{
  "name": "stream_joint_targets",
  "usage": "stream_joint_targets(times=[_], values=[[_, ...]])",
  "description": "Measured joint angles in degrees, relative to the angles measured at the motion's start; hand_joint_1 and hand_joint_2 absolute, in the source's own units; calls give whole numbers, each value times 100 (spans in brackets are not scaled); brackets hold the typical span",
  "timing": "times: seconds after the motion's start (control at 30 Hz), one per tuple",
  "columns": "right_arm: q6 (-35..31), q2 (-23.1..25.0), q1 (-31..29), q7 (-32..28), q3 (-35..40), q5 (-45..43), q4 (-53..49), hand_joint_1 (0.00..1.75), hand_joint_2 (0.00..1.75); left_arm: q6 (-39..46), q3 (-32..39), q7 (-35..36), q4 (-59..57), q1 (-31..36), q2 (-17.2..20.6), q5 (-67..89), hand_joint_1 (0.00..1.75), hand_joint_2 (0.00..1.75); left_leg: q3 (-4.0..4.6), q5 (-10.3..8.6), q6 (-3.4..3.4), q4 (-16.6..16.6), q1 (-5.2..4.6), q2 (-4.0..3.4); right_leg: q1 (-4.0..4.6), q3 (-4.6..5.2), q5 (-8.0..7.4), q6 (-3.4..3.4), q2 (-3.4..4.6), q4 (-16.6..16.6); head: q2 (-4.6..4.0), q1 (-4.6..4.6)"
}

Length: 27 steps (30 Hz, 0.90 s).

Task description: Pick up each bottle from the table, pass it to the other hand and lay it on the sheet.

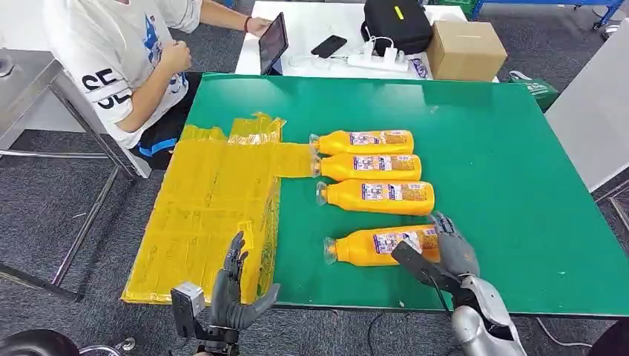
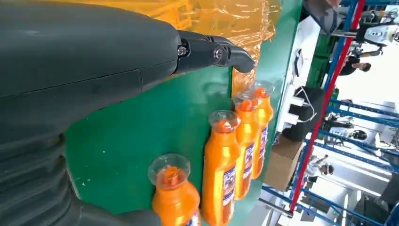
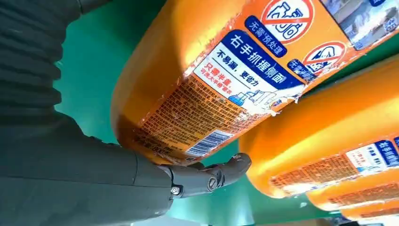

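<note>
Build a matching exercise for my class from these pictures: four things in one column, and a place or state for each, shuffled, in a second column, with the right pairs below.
Things
1. yellow sheet
2. nearest bottle
3. left hand
4. cardboard box

Places or states
A. on the white table beyond the green one
B. spread over the green table's left edge
C. under the right hand, at its base end
D. fingers apart, holding nothing, by the sheet's near edge

Pairs: 1-B, 2-C, 3-D, 4-A
</note>
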State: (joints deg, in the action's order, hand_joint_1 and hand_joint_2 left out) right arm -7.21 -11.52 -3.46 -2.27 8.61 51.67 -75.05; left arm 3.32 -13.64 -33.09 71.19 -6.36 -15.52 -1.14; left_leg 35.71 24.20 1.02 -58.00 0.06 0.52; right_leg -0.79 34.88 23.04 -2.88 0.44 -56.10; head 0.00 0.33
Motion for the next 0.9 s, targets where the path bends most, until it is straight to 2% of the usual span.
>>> stream_joint_targets(times=[0.2,0.63,0.9], values=[[125,-63,-277,-48,140,-107,275,0,175,-9,0,0,-90,63,-2,0,0,175,1,1,0,0,0,-2,0,0,0,0,0,-1,0,0],[441,-90,-1190,-253,968,-561,1245,0,175,-162,2,59,-409,267,-22,-66,0,175,-16,-3,3,0,1,-19,1,-7,-5,-1,4,0,0,0],[745,-208,-1476,-431,1215,-874,1521,3,175,-223,2,59,-577,361,-26,-111,0,175,-35,-2,4,0,0,-21,1,-29,-4,-1,6,1,0,2]])
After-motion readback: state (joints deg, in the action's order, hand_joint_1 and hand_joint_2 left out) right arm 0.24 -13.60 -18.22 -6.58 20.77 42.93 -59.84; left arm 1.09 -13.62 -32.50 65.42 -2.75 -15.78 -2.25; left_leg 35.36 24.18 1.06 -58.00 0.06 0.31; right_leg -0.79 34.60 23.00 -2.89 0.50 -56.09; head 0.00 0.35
